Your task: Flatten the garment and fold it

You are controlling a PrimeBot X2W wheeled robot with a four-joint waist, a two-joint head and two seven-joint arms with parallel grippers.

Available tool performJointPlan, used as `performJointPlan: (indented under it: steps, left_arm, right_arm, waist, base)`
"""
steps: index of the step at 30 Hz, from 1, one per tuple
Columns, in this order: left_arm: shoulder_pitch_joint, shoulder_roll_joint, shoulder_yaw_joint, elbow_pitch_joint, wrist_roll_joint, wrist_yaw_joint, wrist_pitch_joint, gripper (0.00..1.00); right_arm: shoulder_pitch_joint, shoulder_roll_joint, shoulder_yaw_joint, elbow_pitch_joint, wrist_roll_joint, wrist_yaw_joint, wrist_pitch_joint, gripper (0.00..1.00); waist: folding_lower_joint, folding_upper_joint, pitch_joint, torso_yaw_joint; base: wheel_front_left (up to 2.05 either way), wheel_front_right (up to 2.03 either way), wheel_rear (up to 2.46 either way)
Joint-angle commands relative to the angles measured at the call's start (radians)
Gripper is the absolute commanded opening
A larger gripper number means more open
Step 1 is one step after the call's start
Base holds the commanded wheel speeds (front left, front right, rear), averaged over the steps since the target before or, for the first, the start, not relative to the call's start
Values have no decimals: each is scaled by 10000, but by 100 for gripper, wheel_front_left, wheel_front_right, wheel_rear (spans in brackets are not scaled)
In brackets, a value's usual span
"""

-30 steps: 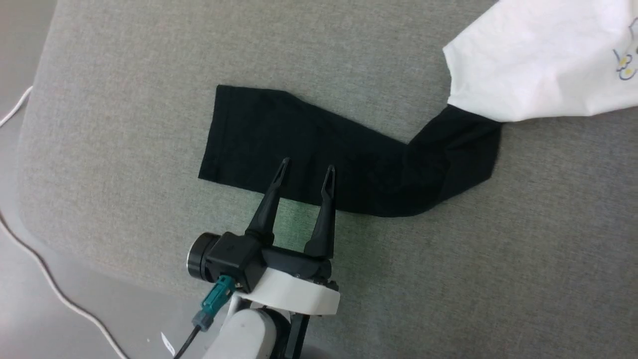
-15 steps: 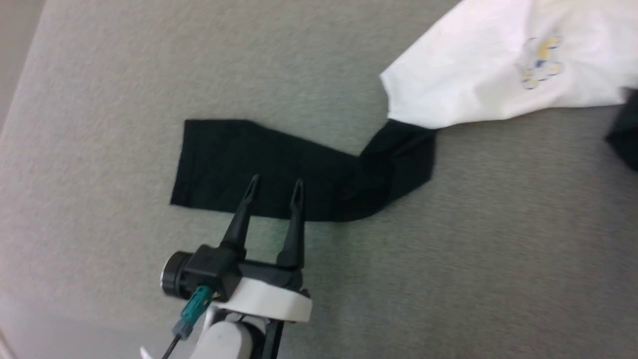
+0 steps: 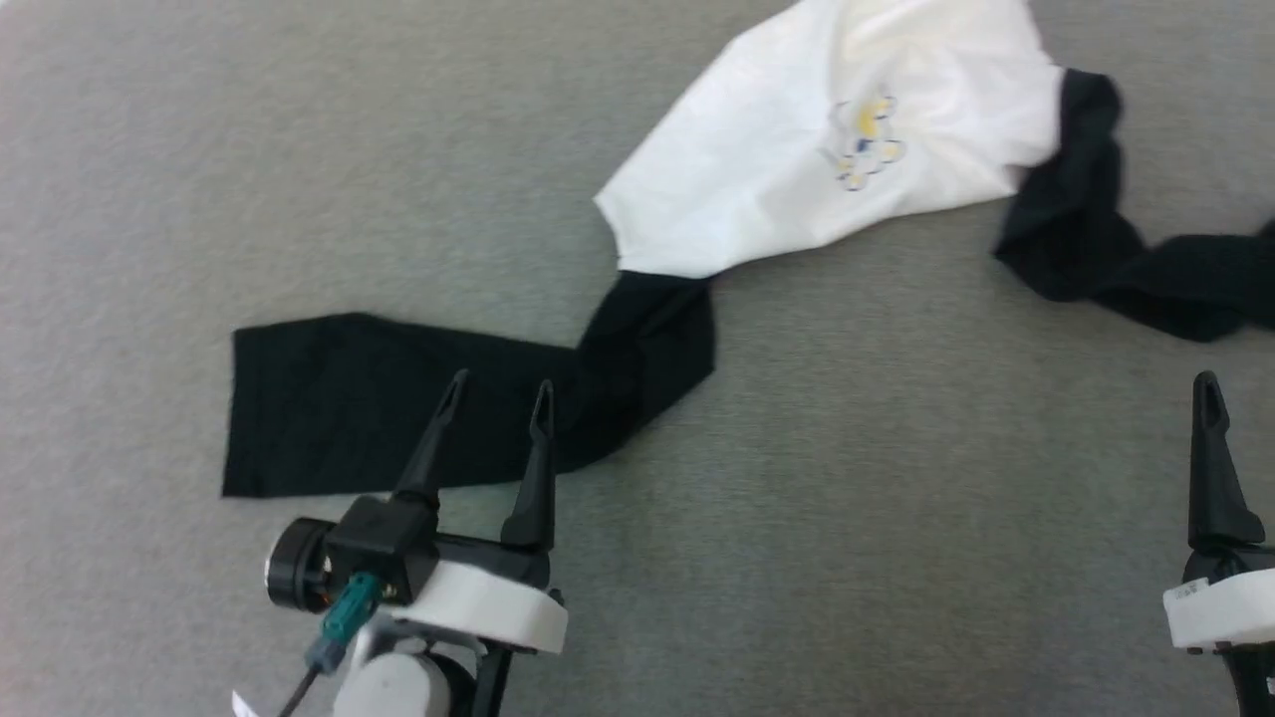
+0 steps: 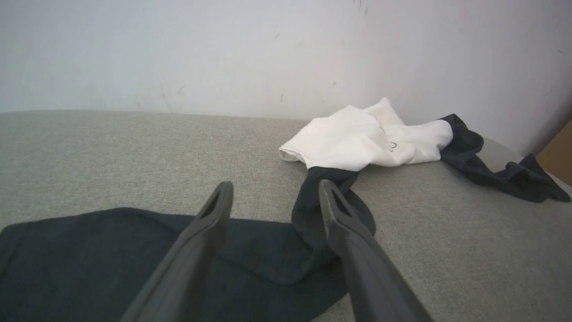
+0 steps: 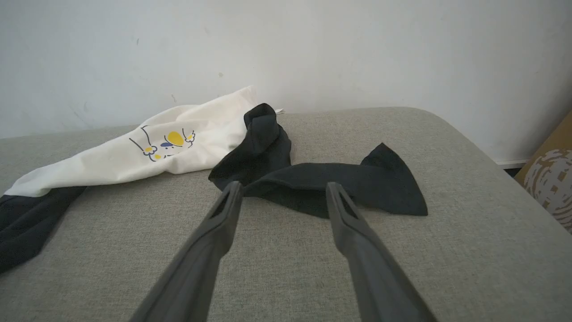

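Left wrist point(image 3: 478, 609): jaws spread, empty. Right wrist point(image 3: 1220, 609): jaws spread, empty.

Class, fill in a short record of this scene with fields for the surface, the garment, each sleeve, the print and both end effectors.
Surface: grey fabric
Garment: white body, crumpled, not yet folded
Flat sleeve: black, spread out, twisted near the shoulder
Bunched sleeve: black, twisted
Print: yellow-and-blue cartoon, facing up
Left end effector: open, empty, tips over the Flat sleeve
Right end effector: open, empty, pointing at the Bunched sleeve
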Motion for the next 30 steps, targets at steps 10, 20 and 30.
performJointPlan:
  steps: [10, 20, 30]
  left_arm:
    - [-1457, 1385, -686, 853, 390, -1011, 3930, 100]
    - [-2673, 2190, -1611, 1558, 987, -1814, 7274, 0]
    - [-3092, 2382, -802, 129, 1039, -1076, 6049, 0]
  right_arm:
    - [-304, 70, 349, -157, -9, -9, 72, 100]
    - [-416, 72, 602, -15, 321, -9, 109, 100]
    - [-507, 73, 600, 218, 437, -9, 70, 100]
  waist:
    - [2, 0, 55, -593]
    - [2, 0, 547, -514]
    - [2, 0, 227, -214]
  base:
    - [0, 0, 0]
    - [0, 0, 0]
    - [0, 0, 0]
